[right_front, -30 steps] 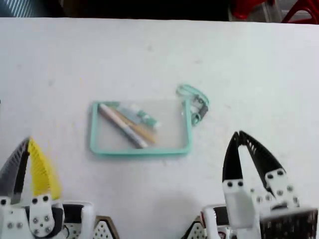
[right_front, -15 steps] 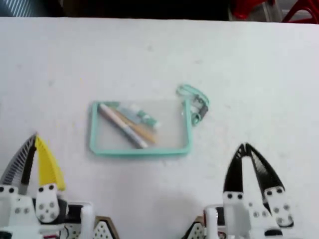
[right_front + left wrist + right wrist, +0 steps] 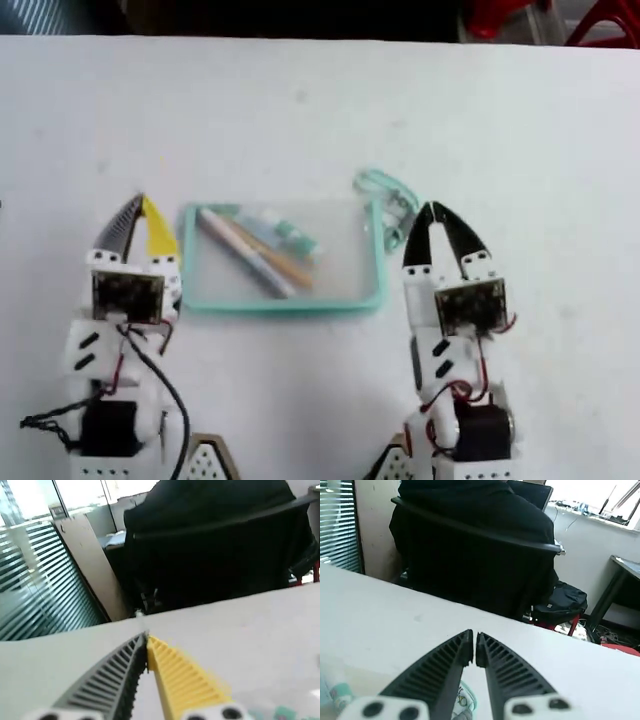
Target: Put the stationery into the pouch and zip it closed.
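Pouch [image 3: 280,304] lies on desk [image 3: 300,100], stationery [image 3: 255,250] inside; we judge zipping step in hand. Our left gripper [image 3: 142,203] sits just beside pouch's left end, jaws together, empty; right gripper [image 3: 432,208] likewise closed, empty, near zip pull [image 3: 397,205]. Next: open right, pinch pull, left steadies pouch.

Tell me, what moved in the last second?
Both arms pushed forward from the near edge: the left gripper now sits by the left end of the pouch, the right gripper by its right end. Neither grabbed anything. The pouch and the stationery inside stayed put.
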### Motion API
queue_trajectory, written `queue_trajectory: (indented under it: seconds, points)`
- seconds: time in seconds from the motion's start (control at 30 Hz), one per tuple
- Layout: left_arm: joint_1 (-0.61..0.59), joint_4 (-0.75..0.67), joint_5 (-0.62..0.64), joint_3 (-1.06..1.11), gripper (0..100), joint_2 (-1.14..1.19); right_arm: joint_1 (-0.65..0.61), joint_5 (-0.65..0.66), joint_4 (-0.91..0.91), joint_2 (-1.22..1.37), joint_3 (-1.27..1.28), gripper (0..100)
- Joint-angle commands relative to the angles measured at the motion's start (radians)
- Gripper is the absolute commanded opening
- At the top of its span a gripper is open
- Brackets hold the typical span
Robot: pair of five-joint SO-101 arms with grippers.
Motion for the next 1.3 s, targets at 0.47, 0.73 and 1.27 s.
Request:
queue_trajectory:
  seconds: [0.47,0.73,1.27]
  points:
    - [-0.004,-0.11,-0.011,0.264,2,0.001,-0.001,-0.008,-0.14,-0.001,0.275,2.2]
    - [-0.007,0.189,-0.012,0.264,2,0.001,-0.096,-0.103,0.375,-0.001,0.275,2.2]
    - [-0.036,0.661,-0.012,0.262,2,0.001,-0.096,-0.176,0.67,-0.001,0.275,1.9]
